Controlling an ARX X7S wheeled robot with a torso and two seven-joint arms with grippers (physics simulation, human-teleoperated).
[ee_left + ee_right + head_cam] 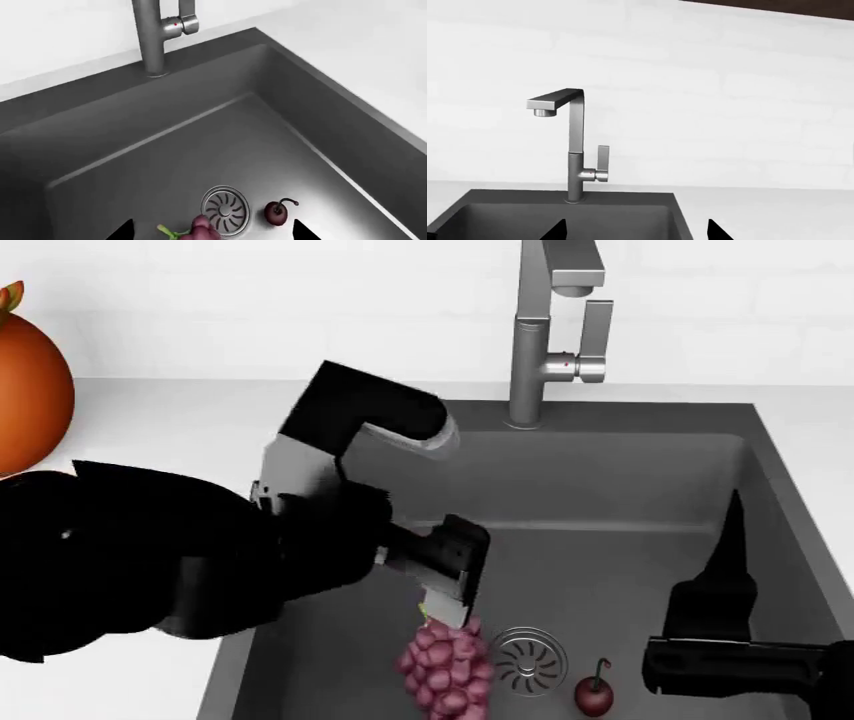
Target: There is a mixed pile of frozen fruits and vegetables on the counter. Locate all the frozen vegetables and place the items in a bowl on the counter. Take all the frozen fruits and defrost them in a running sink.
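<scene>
The purple-red grape bunch [449, 672] lies on the floor of the dark grey sink [641, 490], beside the round steel drain [530, 660]. The small dark red cherry-like fruit [594, 696] lies on the other side of the drain. My left gripper [443, 592] hovers just above the grapes with its jaws wide open; in the left wrist view the left gripper [212, 231] has the grapes [200, 230] between its spread fingertips, untouched, and the cherry [276, 212] nearby. My right gripper [727, 540] is open and empty at the sink's right side. Avocado, lemon and bowl are out of view.
The angular steel tap [547, 330] stands at the sink's back edge, with no water visible from its spout; it also shows in the right wrist view [575, 145]. The orange egg-shaped pot [24, 380] stands at the far left on the white counter [160, 410].
</scene>
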